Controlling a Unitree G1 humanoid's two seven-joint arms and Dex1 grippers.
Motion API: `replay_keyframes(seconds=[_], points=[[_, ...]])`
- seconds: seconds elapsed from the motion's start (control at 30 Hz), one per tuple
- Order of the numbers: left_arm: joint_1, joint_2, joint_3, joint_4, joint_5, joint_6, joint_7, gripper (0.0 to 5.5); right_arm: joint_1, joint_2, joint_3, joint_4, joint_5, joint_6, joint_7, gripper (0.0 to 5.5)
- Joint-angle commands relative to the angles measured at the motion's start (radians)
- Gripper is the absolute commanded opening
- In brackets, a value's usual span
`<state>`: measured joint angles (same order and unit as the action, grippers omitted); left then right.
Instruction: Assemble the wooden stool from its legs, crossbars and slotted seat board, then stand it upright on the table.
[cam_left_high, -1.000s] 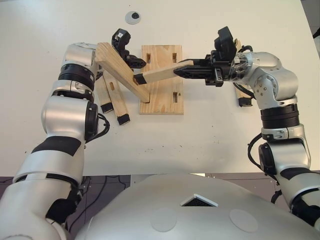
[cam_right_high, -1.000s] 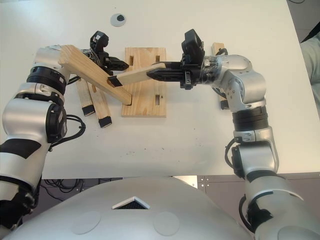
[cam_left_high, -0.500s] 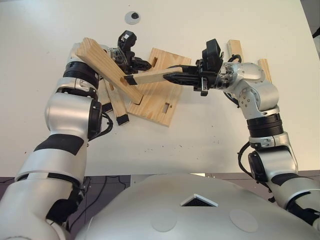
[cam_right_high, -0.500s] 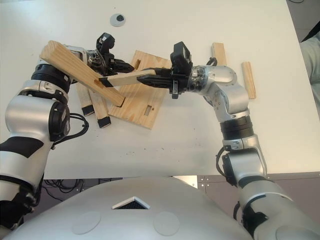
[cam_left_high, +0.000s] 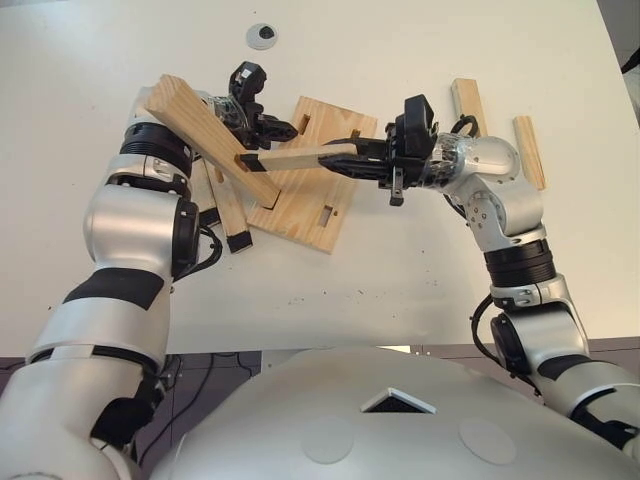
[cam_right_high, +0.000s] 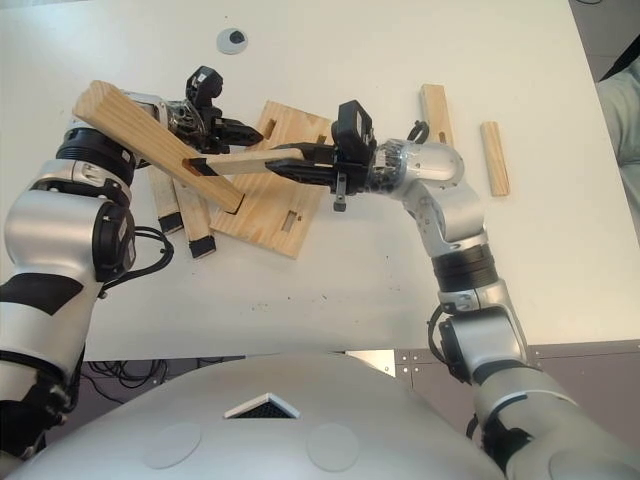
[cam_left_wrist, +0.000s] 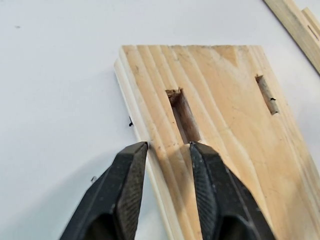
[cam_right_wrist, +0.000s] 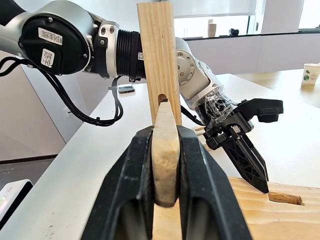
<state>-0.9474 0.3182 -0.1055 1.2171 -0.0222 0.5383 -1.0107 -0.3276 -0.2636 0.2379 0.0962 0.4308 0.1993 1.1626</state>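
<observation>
Two eye views: board (cam_left_high: 318, 195) is set skewed on the table (cam_left_high: 420, 260), with one leg (cam_left_high: 195, 120) leaned up from its edge. Crossbar (cam_left_high: 295, 158) is clamped in the right gripper (cam_left_high: 345, 160), black tip against the leg.
Left wrist view: board edge is pinched by the left gripper (cam_left_wrist: 167, 145).
Right wrist view: crossbar is gripped tight, far end at the leg's slot (cam_right_wrist: 162, 100).
</observation>
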Motion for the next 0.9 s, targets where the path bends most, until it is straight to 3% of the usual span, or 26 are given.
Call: replay_keyframes(seconds=[0.03,0.63,0.9], points=[[0.018,-0.042,-0.014,0.023,0.028,0.025,0.025,1.5,0.003,0.059,0.032,-0.036,-0.007,0.017,-0.052,0.41],[0.051,-0.019,-0.004,0.035,0.034,0.031,0.025,1.5,0.068,0.059,0.027,-0.164,0.058,0.1,-0.114,0.41],[0.047,-0.026,0.011,0.037,0.021,0.049,0.026,1.5,0.09,0.056,0.133,-0.038,-0.111,-0.101,-0.093,0.41]])
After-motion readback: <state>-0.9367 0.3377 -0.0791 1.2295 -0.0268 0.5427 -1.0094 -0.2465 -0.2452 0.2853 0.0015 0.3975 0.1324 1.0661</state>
